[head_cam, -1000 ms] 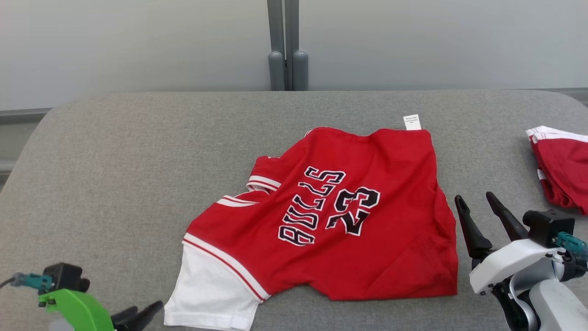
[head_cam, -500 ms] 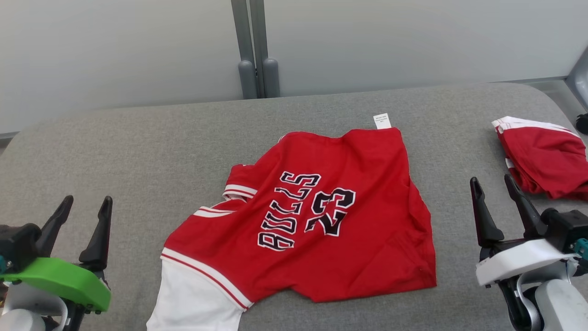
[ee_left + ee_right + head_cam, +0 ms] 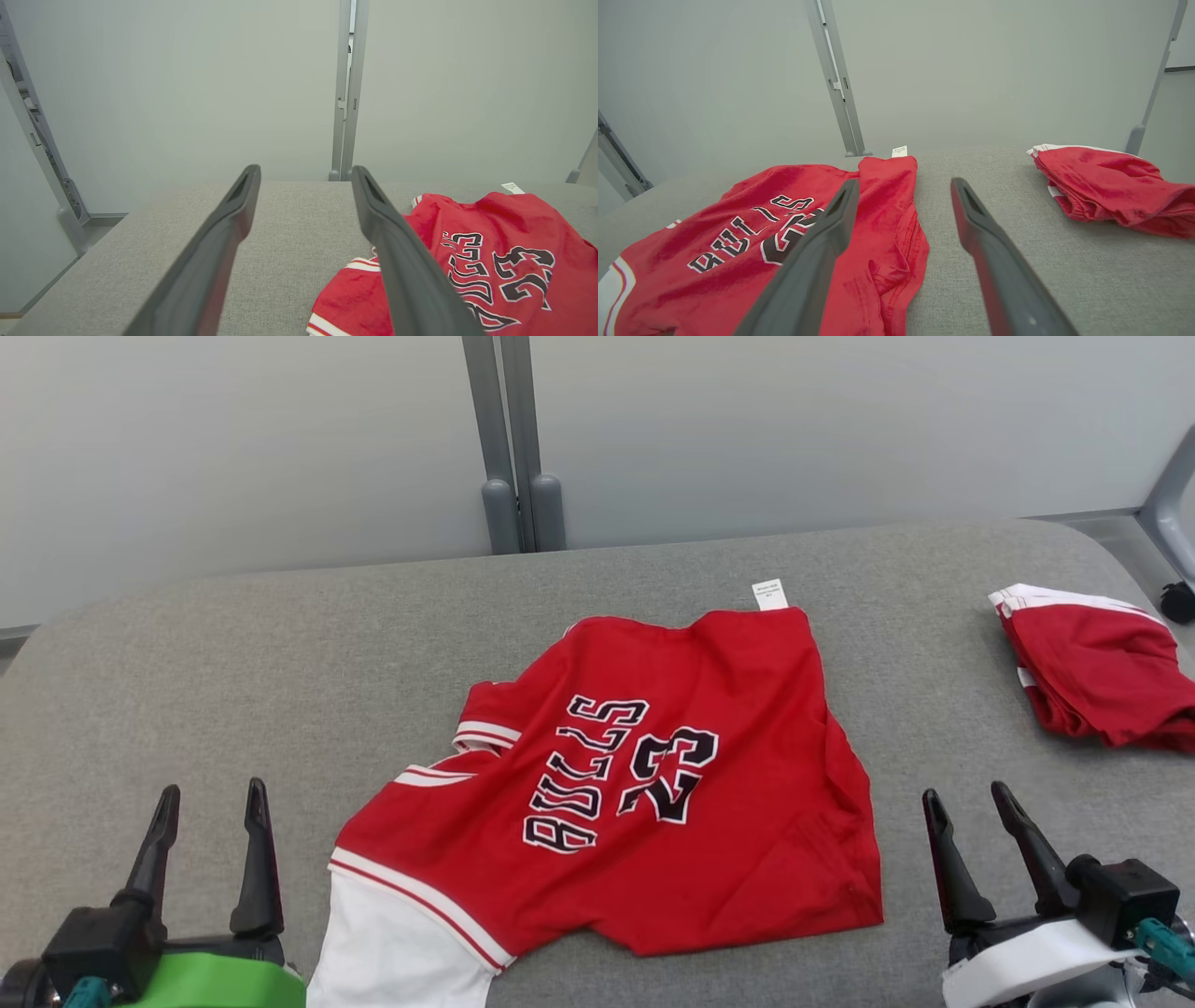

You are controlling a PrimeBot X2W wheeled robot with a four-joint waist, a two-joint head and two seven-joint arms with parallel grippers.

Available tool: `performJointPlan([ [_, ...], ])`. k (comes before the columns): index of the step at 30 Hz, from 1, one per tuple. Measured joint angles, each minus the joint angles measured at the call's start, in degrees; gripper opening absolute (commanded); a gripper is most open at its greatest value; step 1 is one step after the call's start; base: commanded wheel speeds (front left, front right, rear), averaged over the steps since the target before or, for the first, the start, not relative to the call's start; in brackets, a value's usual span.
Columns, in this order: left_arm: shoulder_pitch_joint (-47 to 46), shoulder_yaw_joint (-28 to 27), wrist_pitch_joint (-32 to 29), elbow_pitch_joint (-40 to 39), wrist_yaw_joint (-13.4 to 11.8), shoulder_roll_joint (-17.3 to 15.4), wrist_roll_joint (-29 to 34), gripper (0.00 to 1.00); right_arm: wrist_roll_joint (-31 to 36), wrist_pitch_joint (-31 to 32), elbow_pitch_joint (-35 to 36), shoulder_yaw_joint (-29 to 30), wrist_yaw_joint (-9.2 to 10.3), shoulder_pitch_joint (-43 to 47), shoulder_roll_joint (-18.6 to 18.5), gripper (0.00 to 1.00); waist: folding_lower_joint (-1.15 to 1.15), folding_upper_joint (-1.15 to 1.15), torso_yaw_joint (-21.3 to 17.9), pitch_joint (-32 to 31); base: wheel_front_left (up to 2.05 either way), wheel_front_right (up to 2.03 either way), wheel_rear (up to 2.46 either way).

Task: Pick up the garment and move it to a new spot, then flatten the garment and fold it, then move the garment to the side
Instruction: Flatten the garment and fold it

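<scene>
Rumpled in the middle of the grey bench, print side up: red Bulls jersey, white panel at the front edge, white label toward the back. Near the front left corner, left gripper, spread wide, empty. Near the front right, right gripper, likewise released, off the cloth. By the right edge, second red garment.

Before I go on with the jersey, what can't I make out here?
- Tag at the jersey's far edge, head view: print too small to read.
- Jersey's white part, head view: cut off by the bottom edge.
- Second red garment, head view: bundled and cut by the right edge; type unclear.
- Lettering, left wrist view: partly behind a finger of the left gripper.
</scene>
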State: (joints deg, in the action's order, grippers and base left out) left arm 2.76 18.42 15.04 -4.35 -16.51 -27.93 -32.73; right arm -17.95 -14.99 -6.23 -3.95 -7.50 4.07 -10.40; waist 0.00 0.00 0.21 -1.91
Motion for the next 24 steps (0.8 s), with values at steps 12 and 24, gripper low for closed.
performJointPlan([
  [12, 3.0, -8.5, 0.0, 1.5, 8.4, 8.1, 8.1, 1.0, -0.5, 0.0, -0.9, -0.7, 0.0, 0.2, -1.5, 1.0, 0.0, 0.0, 0.4, -0.7, 0.0, 0.0, 0.0],
  [24, 3.7, -12.4, 0.0, 3.2, 12.5, 11.9, 12.4, 1.0, -0.6, 0.0, -0.6, -0.8, 0.0, 0.0, -1.6, 1.0, 0.0, 0.0, 0.1, -1.0, 0.0, 0.0, 0.0],
])
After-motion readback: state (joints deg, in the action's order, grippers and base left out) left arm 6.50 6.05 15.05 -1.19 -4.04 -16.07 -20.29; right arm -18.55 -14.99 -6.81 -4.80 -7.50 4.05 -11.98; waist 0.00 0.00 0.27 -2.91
